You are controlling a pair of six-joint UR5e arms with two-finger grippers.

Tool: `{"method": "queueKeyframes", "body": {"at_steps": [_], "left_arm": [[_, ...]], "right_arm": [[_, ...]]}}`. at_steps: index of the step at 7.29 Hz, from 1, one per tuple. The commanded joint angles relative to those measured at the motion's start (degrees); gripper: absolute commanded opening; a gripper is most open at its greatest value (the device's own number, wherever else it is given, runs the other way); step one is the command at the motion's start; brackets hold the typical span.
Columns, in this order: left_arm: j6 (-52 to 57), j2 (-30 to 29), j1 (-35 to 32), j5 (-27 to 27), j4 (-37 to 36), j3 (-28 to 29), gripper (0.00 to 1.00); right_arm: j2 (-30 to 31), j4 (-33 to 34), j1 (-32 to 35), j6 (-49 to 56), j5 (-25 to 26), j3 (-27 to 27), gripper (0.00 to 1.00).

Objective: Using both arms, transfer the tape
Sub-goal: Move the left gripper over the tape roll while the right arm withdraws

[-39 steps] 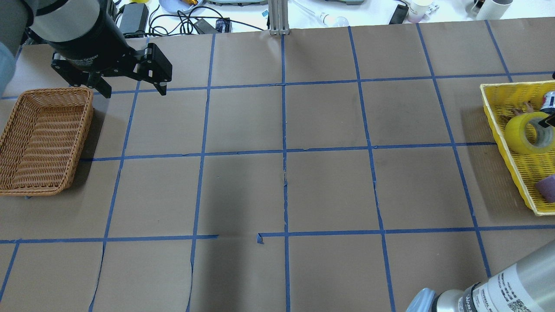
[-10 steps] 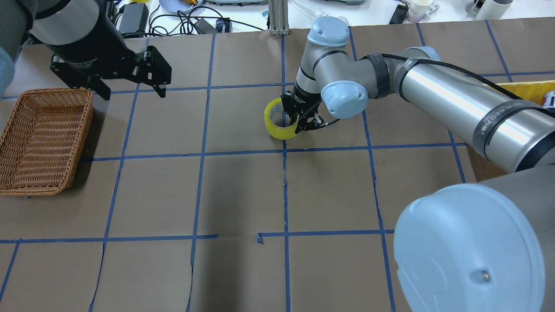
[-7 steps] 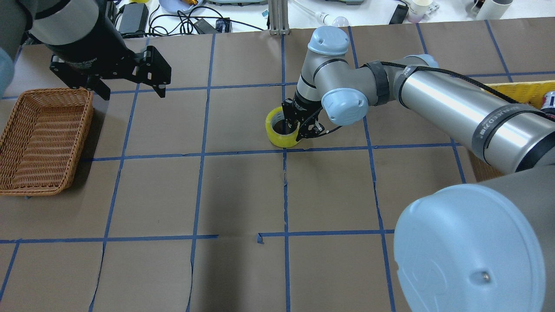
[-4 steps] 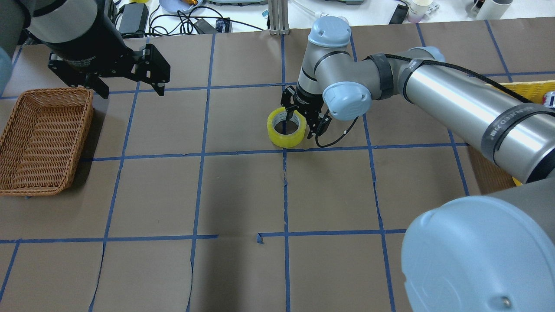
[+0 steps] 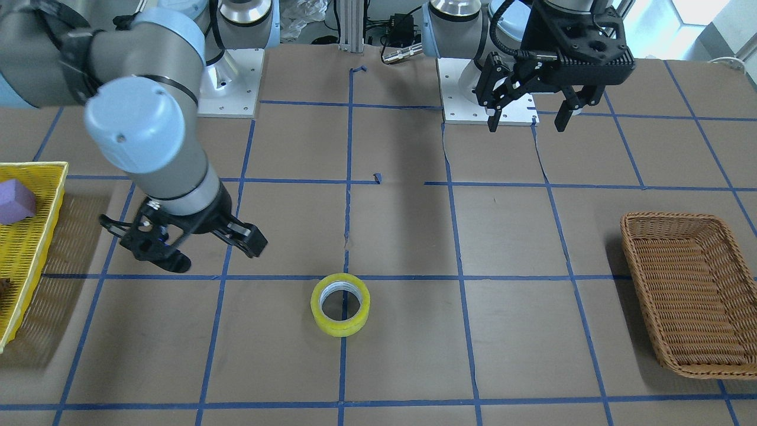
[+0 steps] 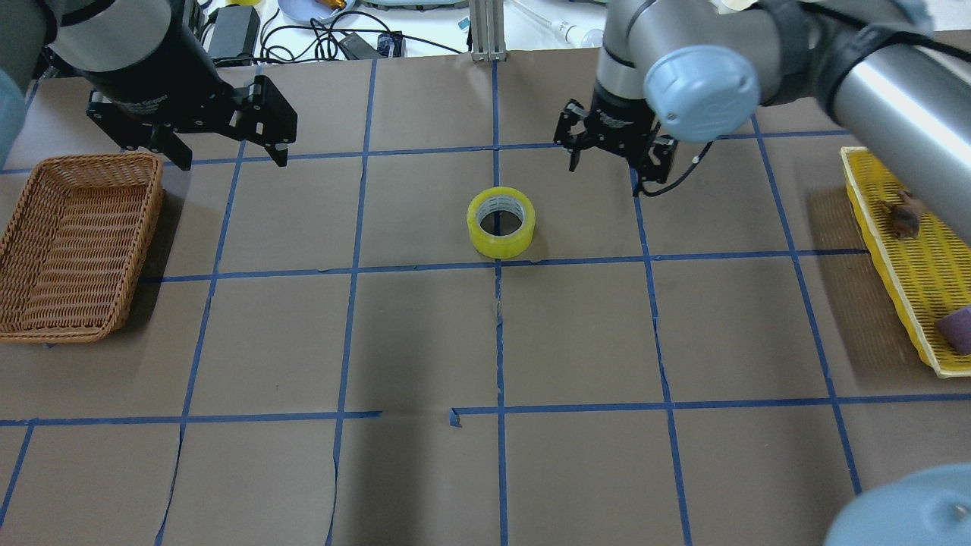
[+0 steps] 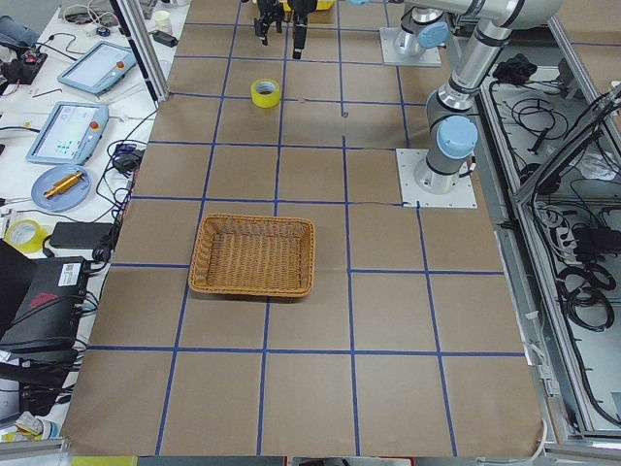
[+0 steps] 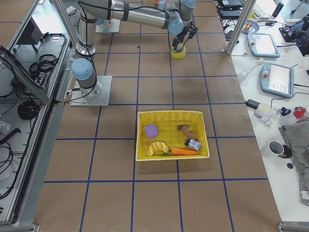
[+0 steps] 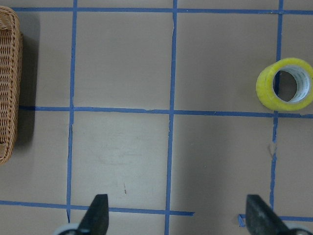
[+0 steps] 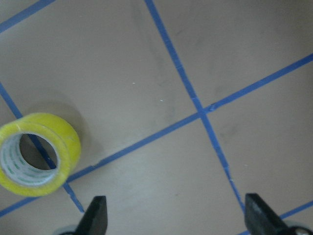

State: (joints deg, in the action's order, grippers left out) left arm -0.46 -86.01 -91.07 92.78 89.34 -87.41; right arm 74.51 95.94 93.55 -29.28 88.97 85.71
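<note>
Yellow tape (image 6: 501,221) lies flat at mid-table on a blue grid line (image 6: 498,326), untouched. My right gripper (image 6: 605,179) hangs near it on an outstretched arm, jaws wide and empty. My left gripper (image 6: 234,161) hovers beside the wicker basket (image 6: 98,158), spread wide, holding nothing.

Brown-papered table (image 6: 425,334), blue tape grid lines (image 6: 499,341), the tape (image 6: 501,243) lying flat mid-table, wicker basket (image 6: 76,243), yellow tray (image 6: 927,288) at opposite ends

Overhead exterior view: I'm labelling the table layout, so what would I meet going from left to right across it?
wicker basket → left gripper → tape → right gripper → yellow tray
</note>
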Motion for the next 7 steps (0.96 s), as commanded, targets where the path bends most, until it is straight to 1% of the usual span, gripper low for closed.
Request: {"method": "queueKeyframes", "body": {"at_steps": [1,2,3,4,6,7], "left_arm": [[3.5,-0.3,1.7,-0.1,-0.1,-0.1,1.0],[3.2,-1.2,1.8,-0.1,-0.5,-0.6,1.0],[2.7,-2.1,1.4,-0.1,-1.7,-0.6,1.0],[2.7,-3.0,1.4,-0.1,-3.7,-0.6,1.0],[2.1,-3.5,0.5,-0.2,-3.9,-0.5,1.0],[1.8,-4.2,0.5,-2.5,-4.1,-0.4,1.0]], "right_arm": [[8.9,-9.9,-4.3,13.6,8.5,0.2,1.0],[11.5,-10.1,-4.3,22.7,11.3,0.2,1.0],[12.7,-10.6,-4.0,25.8,11.3,0.2,1.0],[14.1,-12.3,-3.3,25.9,11.0,-0.4,1.0],[14.5,-13.6,-0.3,26.4,11.0,-0.1,1.0],[14.2,-13.3,0.4,26.6,10.9,-0.1,1.0]]}}
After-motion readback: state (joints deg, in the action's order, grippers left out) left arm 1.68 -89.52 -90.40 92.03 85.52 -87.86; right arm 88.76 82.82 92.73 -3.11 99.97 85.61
